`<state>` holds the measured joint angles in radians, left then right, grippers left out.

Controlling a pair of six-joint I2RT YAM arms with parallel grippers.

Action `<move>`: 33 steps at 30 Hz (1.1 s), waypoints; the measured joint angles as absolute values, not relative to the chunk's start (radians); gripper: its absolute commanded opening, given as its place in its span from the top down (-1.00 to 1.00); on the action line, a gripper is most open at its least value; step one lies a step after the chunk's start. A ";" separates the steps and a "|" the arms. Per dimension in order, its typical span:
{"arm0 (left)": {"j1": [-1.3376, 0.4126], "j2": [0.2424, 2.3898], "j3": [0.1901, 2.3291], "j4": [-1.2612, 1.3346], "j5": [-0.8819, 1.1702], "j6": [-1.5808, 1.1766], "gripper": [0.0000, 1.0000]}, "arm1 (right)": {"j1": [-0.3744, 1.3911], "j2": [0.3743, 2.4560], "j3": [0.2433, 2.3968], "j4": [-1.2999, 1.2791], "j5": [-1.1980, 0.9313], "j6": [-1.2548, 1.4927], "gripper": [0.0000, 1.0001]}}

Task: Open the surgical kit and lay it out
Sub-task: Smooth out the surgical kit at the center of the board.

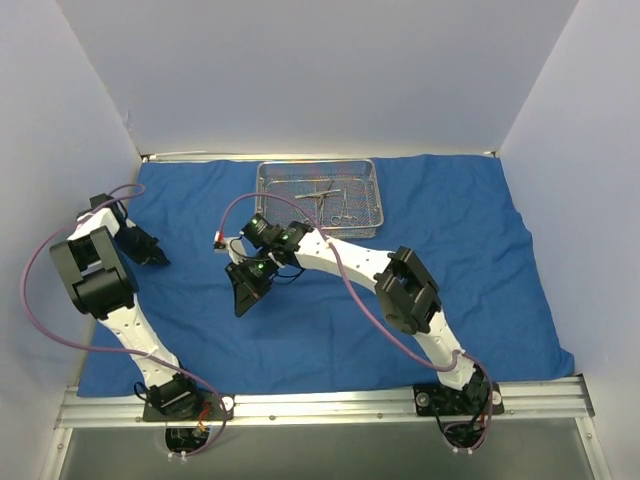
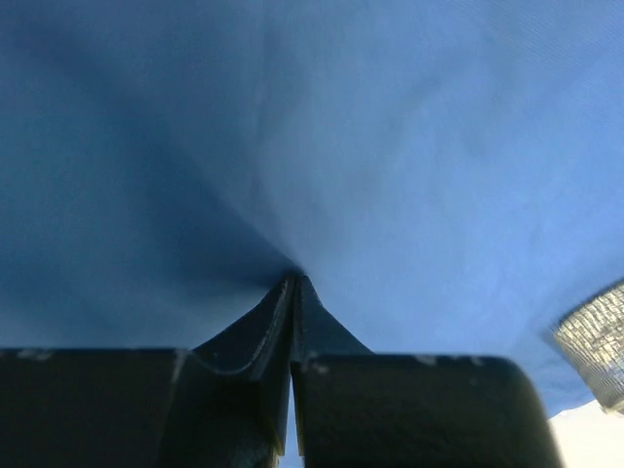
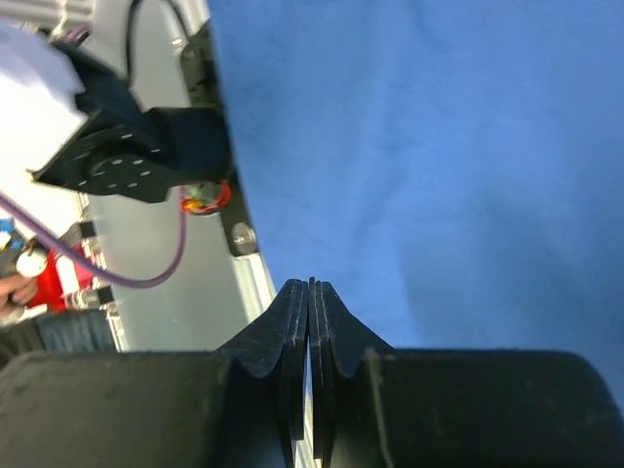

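On the table (image 1: 300, 455), we see the big blue cloth (image 1: 480, 260) spread out flat. It covers nearly all of the top. At the far side, in the middle, the silver wire tray (image 1: 318, 163) sits on the cloth. Inside it lie a few thin steel instruments (image 1: 335, 205) with ring handles. They are too small for us to count well.

Our left tool (image 1: 150, 250) is down at the left part of the cloth, well apart from the tray. From the left wrist we see its two fingers (image 2: 263, 331) pressed together, with nothing held at their tips. The cloth has soft folds. A corner of the tray peeks in at the right edge of that view.

Our right tool (image 1: 243, 295) is over the middle of the cloth, near the front of the tray but not touching it. Its fingers (image 3: 283, 331) are tight together and hold nothing. We cannot tell if they touch the cloth. From the right wrist we also see the edge of the cloth, the grey table beside it, and a purple cable (image 3: 97, 263).
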<state>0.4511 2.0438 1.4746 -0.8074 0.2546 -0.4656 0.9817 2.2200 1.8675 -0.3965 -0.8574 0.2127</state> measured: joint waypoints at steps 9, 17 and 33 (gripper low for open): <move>0.426 2.143 1.619 -0.818 0.285 -0.458 0.82 | 1.124 2.296 1.889 -0.341 -0.882 0.232 1.00; 0.422 2.202 1.686 -0.822 0.287 -0.458 0.82 | 1.206 2.339 1.790 -0.181 -0.876 0.372 1.00; 0.429 2.297 1.825 -0.941 0.328 -0.463 0.82 | 1.225 2.368 1.728 -0.132 -0.807 0.498 1.00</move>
<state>0.4290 2.2974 1.8252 -0.9413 0.3283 -0.4633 1.2247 2.3680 1.7279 -0.1322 -0.8070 0.4984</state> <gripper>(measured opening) 0.090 0.027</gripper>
